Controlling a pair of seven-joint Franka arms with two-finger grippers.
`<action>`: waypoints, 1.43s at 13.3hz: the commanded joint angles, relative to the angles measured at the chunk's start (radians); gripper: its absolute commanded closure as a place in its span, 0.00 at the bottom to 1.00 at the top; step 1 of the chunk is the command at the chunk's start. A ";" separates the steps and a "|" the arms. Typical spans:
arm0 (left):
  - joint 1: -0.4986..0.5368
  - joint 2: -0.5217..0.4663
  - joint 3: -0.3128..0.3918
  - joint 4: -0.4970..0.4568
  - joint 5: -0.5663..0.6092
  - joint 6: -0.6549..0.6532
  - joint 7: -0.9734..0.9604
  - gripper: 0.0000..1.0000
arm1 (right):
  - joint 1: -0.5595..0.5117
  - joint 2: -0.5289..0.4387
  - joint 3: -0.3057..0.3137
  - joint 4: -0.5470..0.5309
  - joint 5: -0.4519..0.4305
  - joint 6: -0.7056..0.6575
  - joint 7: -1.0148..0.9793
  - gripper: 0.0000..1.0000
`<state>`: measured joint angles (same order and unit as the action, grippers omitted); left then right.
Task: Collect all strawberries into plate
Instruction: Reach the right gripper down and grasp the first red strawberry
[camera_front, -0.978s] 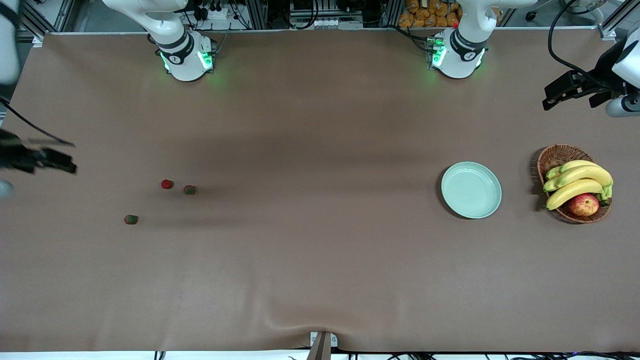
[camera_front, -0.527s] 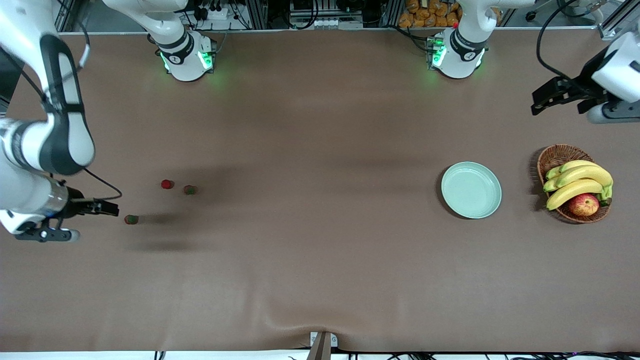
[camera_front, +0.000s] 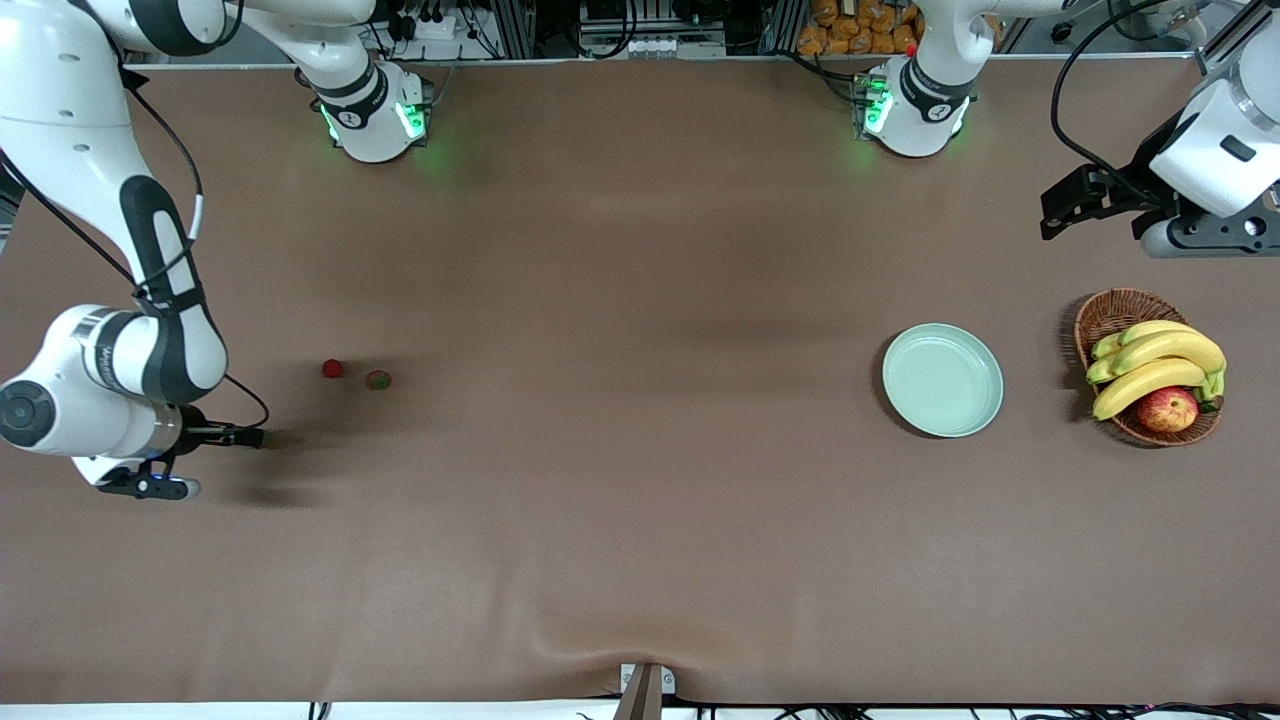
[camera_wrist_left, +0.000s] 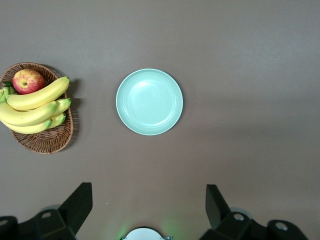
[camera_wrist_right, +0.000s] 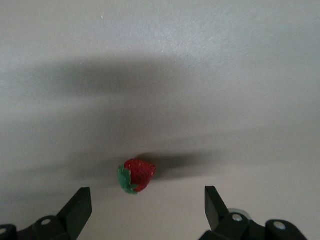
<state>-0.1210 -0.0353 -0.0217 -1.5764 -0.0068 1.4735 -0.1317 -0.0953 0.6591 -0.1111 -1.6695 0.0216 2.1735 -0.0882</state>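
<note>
You have wide bare worktop (camera_front: 640, 520) between the berries at the right arm's end and the plate (camera_front: 942, 380) near the left arm's end; nothing lies on that stretch. The plate sits flat with no berry in it, just beside the basket (camera_front: 1112, 312) of bananas (camera_front: 1160, 362) and an apple (camera_front: 1167, 409), which lies close to the worktop's edge at that end.

Two strawberries (camera_front: 333, 369) sit close together in the open. The third strawberry (camera_wrist_right: 136, 175) lies on the worktop under the right gripper (camera_front: 248, 438), between its spread fingers (camera_wrist_right: 80, 207) and untouched by them.

Half a second ago that gripper was just short of the third berry, toward the worktop's end; it has since slid over it. The left gripper (camera_front: 1062, 205) has drifted a little toward the middle and hangs released over bare worktop near the basket, fingers (camera_wrist_left: 82, 200) wide apart.

In the front view the right gripper hides most of the third berry, so only the wrist view shows it whole. Both arms are cut off at the frame's edges.
</note>
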 joint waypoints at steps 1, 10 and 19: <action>-0.003 0.000 0.002 -0.005 -0.013 0.013 -0.005 0.00 | 0.000 0.023 0.004 0.010 0.041 0.046 -0.001 0.02; 0.001 -0.003 -0.001 -0.020 -0.015 0.011 -0.005 0.00 | 0.005 0.045 0.005 -0.007 0.043 0.045 0.001 0.43; 0.003 -0.003 -0.006 -0.022 -0.013 0.011 -0.005 0.00 | 0.012 0.004 0.189 0.126 0.073 0.043 0.077 0.90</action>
<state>-0.1209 -0.0313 -0.0253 -1.5935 -0.0068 1.4756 -0.1317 -0.0844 0.7027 0.0016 -1.5741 0.0699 2.2337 -0.0692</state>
